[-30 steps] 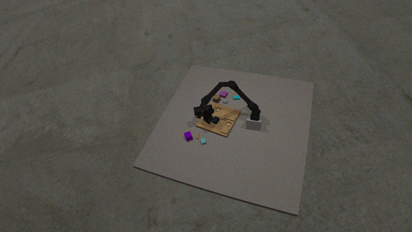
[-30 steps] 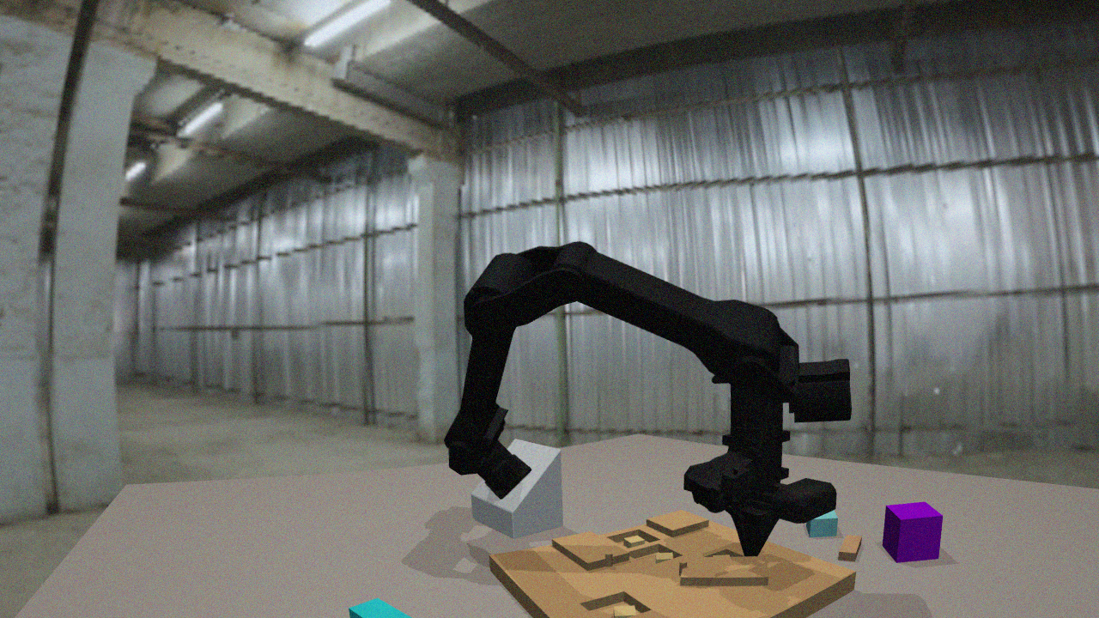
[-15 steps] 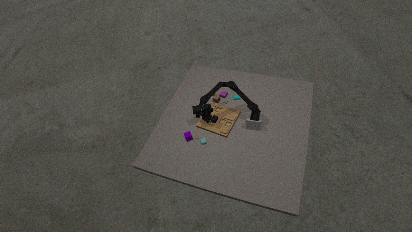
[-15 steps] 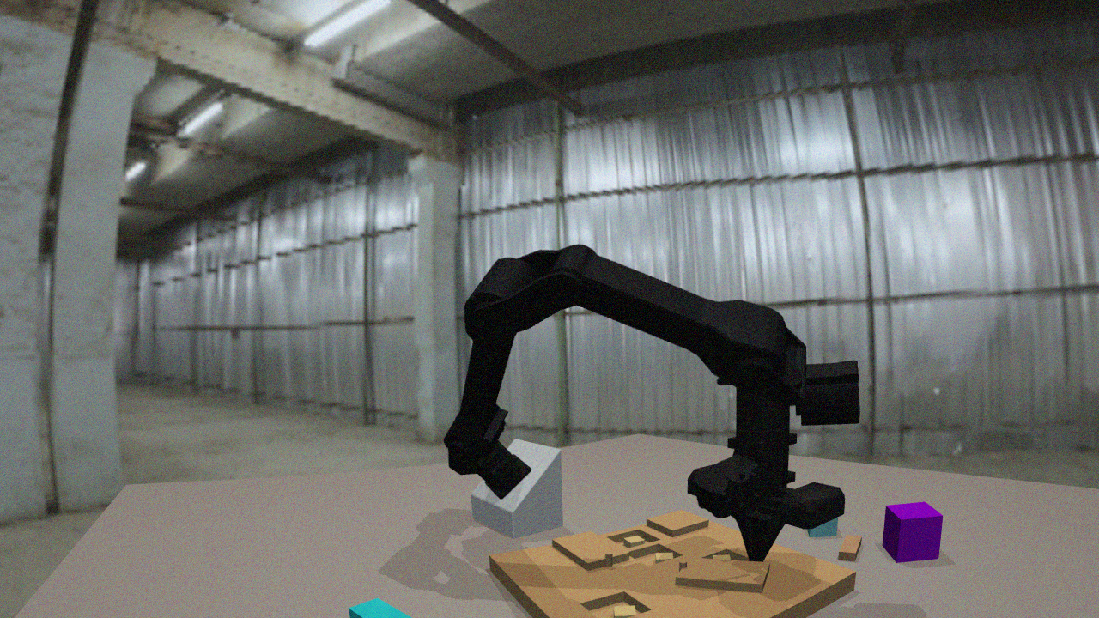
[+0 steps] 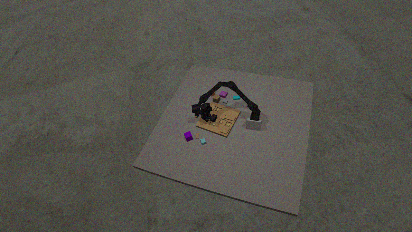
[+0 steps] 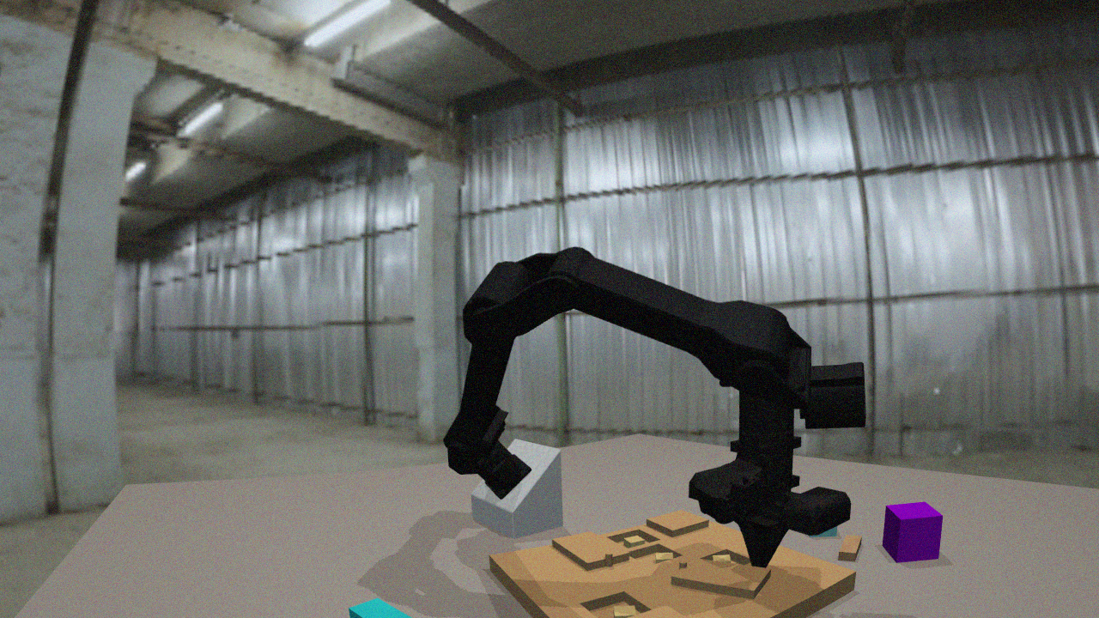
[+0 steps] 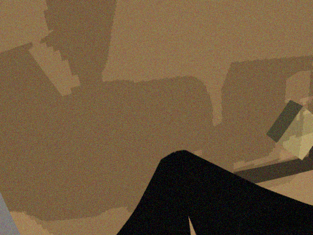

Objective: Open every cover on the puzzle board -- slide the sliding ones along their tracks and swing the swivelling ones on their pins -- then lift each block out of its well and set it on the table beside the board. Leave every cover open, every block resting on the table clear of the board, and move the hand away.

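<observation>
The cube (image 5: 188,136) (image 6: 912,531) is purple, the board (image 5: 205,127) (image 6: 834,581) tan.

Top: high, far off, steep look down at board (image 5: 233,113) (image 6: 530,572) (image 7: 156,39). Exterior: low, near board, facing across it. Wrist: close over board; all share it.
</observation>
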